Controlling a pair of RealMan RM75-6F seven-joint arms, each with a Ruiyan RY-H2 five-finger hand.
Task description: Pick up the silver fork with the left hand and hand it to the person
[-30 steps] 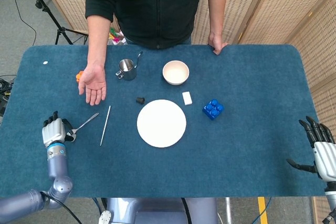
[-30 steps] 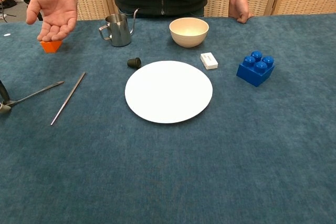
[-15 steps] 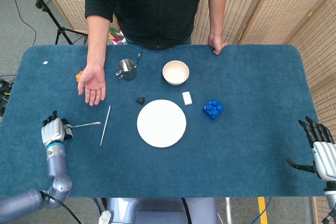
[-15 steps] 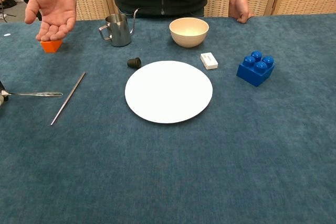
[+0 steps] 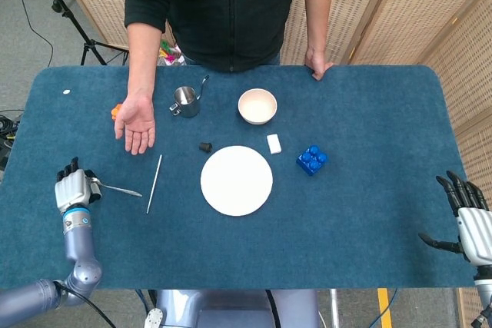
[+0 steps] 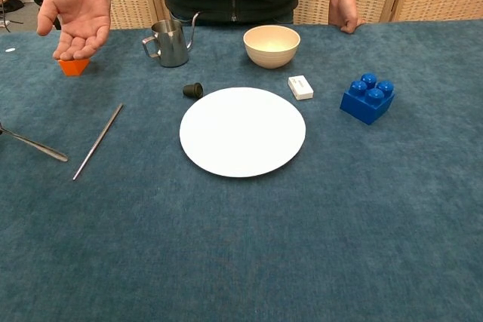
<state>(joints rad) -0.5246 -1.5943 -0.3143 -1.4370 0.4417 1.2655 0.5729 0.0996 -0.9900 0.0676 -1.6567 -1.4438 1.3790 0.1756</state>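
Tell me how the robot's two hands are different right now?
The left hand holds the silver fork by one end; the right hand holds nothing. The left hand's fingers are curled around the fork, while the right hand's fingers are spread apart. Both are at the near side of the blue table.

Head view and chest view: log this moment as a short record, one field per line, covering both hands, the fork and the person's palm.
left hand: grips one end of the silver fork
fork: free end points toward the white plate, beside the thin metal rod
right hand: holds nothing, fingers apart, at the table's right edge
person's open palm: held out, palm up, beyond the fork
handover: not yet done
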